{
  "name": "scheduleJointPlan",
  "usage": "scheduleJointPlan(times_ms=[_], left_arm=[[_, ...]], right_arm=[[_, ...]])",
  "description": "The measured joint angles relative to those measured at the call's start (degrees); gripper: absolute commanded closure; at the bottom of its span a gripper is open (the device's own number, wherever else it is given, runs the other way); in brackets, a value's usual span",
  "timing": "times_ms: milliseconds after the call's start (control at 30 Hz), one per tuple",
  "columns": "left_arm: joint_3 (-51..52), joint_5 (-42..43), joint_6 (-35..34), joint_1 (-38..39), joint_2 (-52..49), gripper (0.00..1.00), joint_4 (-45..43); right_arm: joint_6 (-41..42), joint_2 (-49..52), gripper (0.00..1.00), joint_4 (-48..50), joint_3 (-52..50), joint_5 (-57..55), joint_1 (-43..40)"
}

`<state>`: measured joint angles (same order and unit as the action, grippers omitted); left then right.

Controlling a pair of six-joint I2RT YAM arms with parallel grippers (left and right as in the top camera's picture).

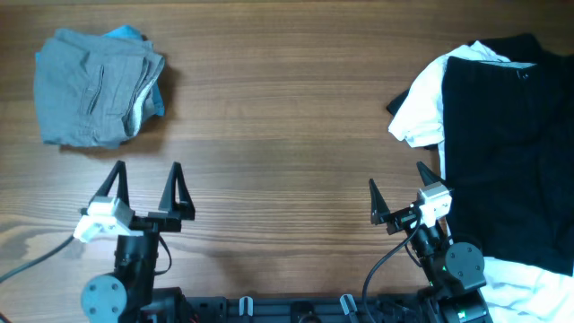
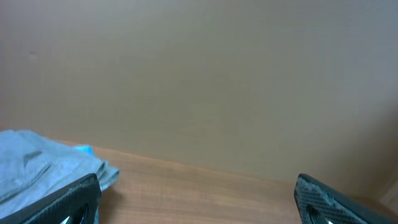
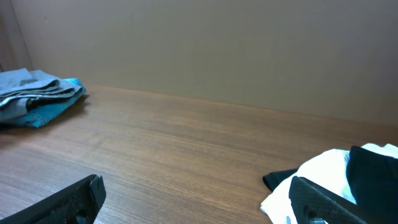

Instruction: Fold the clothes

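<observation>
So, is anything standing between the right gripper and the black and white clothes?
Nothing visible does. The right gripper is open above the table, and only bare wood separates it from the white piece ahead and the black piece beside it.

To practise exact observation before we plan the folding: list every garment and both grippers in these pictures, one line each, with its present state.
Grey shorts: folded into a compact stack.
Light-blue piece: under the grey shorts, only edges showing.
White garment: unfolded, rumpled.
Black garment: unfolded, spread over the white garment.
Left gripper: jaws open, holding nothing.
Right gripper: jaws open, holding nothing.
</observation>
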<state>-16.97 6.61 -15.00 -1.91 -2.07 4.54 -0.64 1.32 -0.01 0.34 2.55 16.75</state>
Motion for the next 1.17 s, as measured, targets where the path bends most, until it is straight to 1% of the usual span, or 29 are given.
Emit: scheduleJointPlan(times_ms=[67,167,267,333,1167], left_arm=[[4.3,-0.5,-0.4,0.0,1.4,0.0,-5.8],[11.8,-0.8,-0.4,0.0,1.4,0.0,-8.7],[16.5,-0.8,-0.4,0.0,1.3,0.0,-3.2],[16.6,-0.8,-0.4,0.0,1.3,0.0,-1.4],[16.6,-1.0,-0.4,0.0,1.3,0.0,-1.3]], right_arm=[[0.0,0.0,0.0,0.0,0.0,0.0,0.0],[0.0,0.0,0.0,0.0,0.0,0.0,0.0],[0.0,0.0,0.0,0.0,0.0,0.0,0.0],[0.0,0.0,0.0,0.0,0.0,0.0,0.0],[0.0,0.0,0.0,0.0,0.0,0.0,0.0]])
